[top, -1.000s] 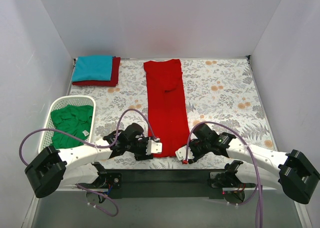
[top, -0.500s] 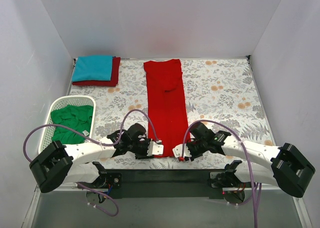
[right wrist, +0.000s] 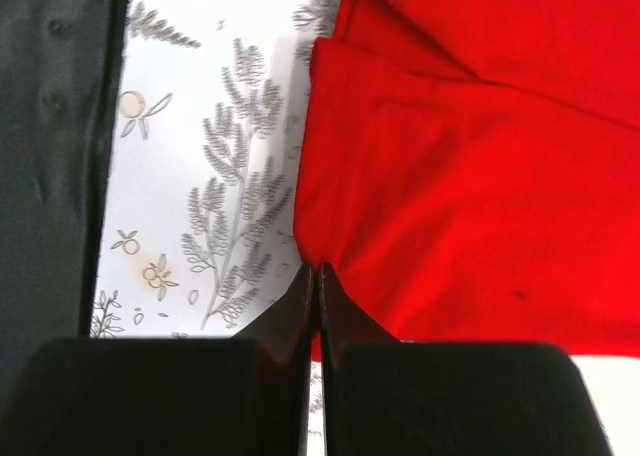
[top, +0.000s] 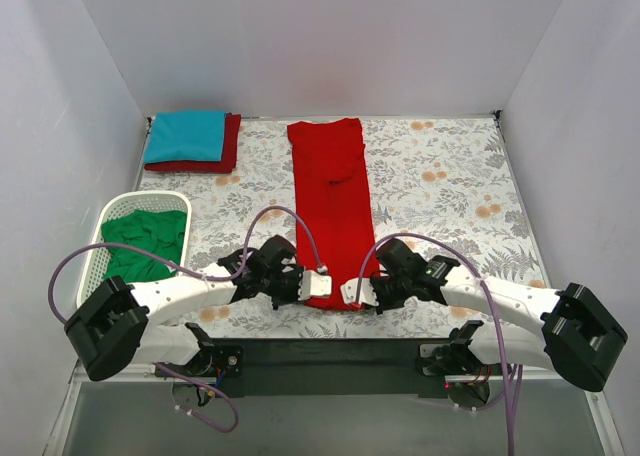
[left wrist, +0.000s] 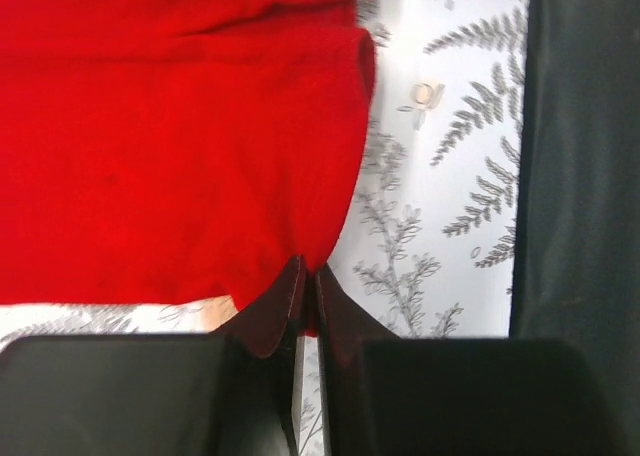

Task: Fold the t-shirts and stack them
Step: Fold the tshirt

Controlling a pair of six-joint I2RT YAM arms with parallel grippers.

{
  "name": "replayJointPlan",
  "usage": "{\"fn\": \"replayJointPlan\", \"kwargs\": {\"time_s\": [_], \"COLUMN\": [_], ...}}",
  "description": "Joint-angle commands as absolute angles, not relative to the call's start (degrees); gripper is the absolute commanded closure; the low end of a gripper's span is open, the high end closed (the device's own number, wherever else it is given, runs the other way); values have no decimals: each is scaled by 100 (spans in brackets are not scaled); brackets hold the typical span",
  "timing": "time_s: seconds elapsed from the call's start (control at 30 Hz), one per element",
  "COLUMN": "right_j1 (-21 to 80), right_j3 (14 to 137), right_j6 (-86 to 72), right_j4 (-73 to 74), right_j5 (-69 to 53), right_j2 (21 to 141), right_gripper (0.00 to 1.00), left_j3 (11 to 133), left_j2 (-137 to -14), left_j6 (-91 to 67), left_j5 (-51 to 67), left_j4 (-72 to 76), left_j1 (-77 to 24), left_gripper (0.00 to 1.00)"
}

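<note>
A bright red t-shirt (top: 333, 201), folded into a long narrow strip, lies down the middle of the table. My left gripper (top: 321, 286) is shut on its near left corner, and in the left wrist view the left gripper (left wrist: 308, 272) pinches red cloth (left wrist: 180, 126) between its tips. My right gripper (top: 351, 291) is shut on the near right corner, where the right gripper (right wrist: 317, 272) nips the edge of the red cloth (right wrist: 480, 176). A folded teal blue t-shirt (top: 186, 134) sits on a folded darker red one (top: 231, 152) at the back left. A crumpled green t-shirt (top: 146, 240) lies in the basket.
The white lattice basket (top: 100, 238) stands at the left edge. A black base plate (top: 330, 354) runs along the near edge and shows as a dark band in both wrist views. White walls close in the left, back and right sides of the flower-patterned table (top: 450, 186).
Both grippers have moved inward onto the near corners of the red t-shirt and gone from open to shut on the cloth.
</note>
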State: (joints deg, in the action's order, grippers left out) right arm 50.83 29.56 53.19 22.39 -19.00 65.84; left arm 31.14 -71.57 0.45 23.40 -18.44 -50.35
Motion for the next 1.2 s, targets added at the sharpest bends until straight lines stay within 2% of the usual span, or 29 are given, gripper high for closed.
{"fn": "replayJointPlan", "kwargs": {"time_s": [0.0,0.3,0.43,0.53,0.7,0.83,0.93,1.17], "right_j1": [4957,4878,5027,5562,5906,5591,5002,3984], "right_j3": [3488,3682,3744,3867,4384,4623,4815,5580], "right_j6": [4966,4887,4764,4326,4104,4568,4999,5737], "right_j4": [2601,2987,3409,3814,4016,4034,4087,4060], "right_j5": [-1696,-1951,-2100,-2153,-1996,-2003,-2258,-2566], "right_j2": [6434,6161,5846,5434,5404,5782,6037,6960], "right_gripper": [99,99,99,99,99,99,99,99], "left_j3": [3585,3919,3929,4043,4271,4534,4833,5685], "left_j2": [-6944,-6663,-6417,-6136,-5933,-5985,-6415,-7768], "left_j6": [-168,114,80,-324,-545,-379,-19,887], "left_j5": [2592,2979,2970,3093,3095,3295,3716,3972], "left_j4": [-2477,-2943,-3330,-3708,-4367,-4482,-4579,-4263], "left_j1": [-4747,-4482,-5148,-5614,-5687,-5127,-4223,-3226], "left_gripper": [100,100,100,100,100,100,100,100]}}
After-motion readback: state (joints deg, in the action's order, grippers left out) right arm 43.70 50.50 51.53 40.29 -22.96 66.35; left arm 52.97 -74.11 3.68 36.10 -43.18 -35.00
